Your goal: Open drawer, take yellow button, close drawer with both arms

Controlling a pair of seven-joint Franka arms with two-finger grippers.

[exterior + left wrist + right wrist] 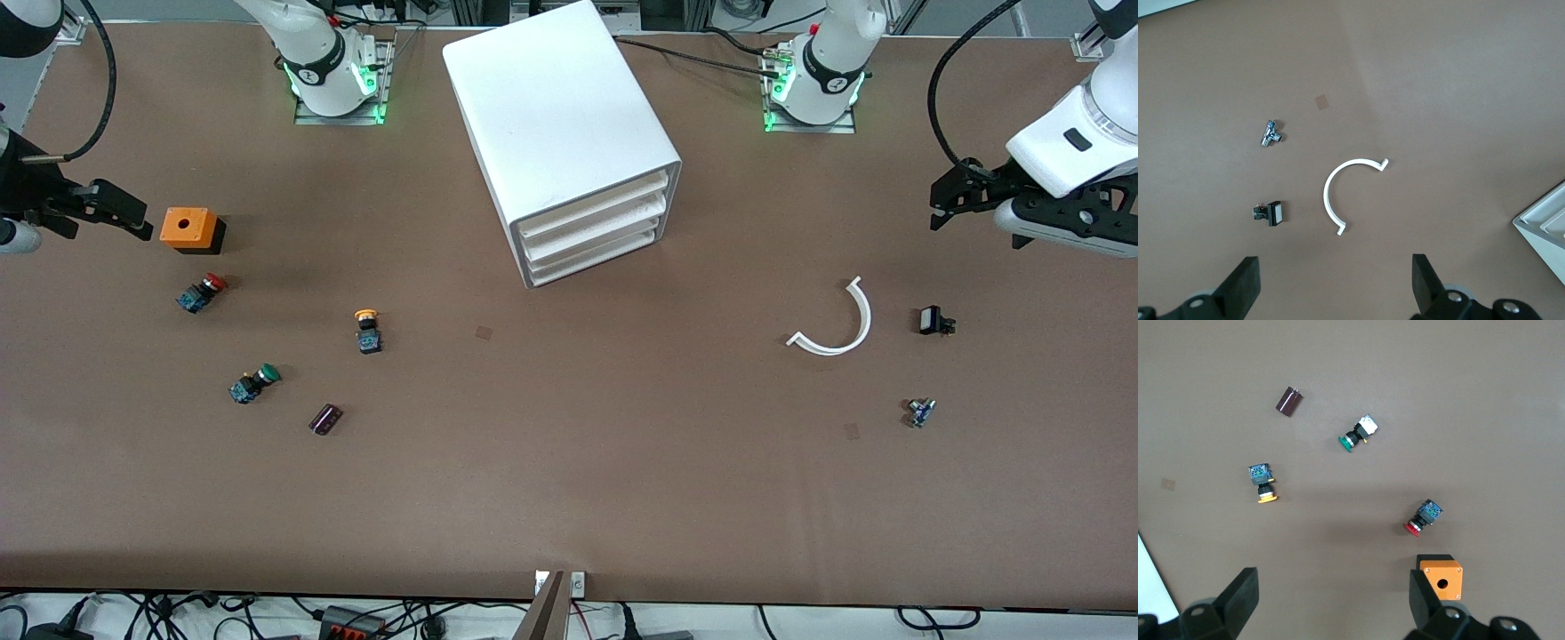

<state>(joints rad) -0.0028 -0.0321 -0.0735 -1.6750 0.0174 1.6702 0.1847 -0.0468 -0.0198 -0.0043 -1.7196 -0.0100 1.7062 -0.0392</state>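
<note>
A brown table (569,480) holds a white cabinet (556,116) at its middle, close to the robots' bases. Its three tray drawers face the front camera at an angle, and the drawer (594,206) at the top sits flush with the other two, closed.

The button (367,330), with its orange-yellow cap and black body, lies on the bare table toward the right arm's end, nearer the front camera than the cabinet. Close to it are a red-capped button (201,292), a green-capped button (254,383) and a small dark cylinder (325,419). An orange box (189,228) with a hole in its top stands beside the red-capped button, farther from the front camera.

The right gripper (116,212) hangs in the air at the right arm's end of the table, just beside the orange box, fingers (1237,597) spread wide, holding nothing.

The left gripper (956,200) hangs over the left arm's end of the table, fingers (1241,287) also spread wide and empty. Below it on the table lie a white curved strip (840,324), a small black part (933,321) and a small metal fitting (920,412).
</note>
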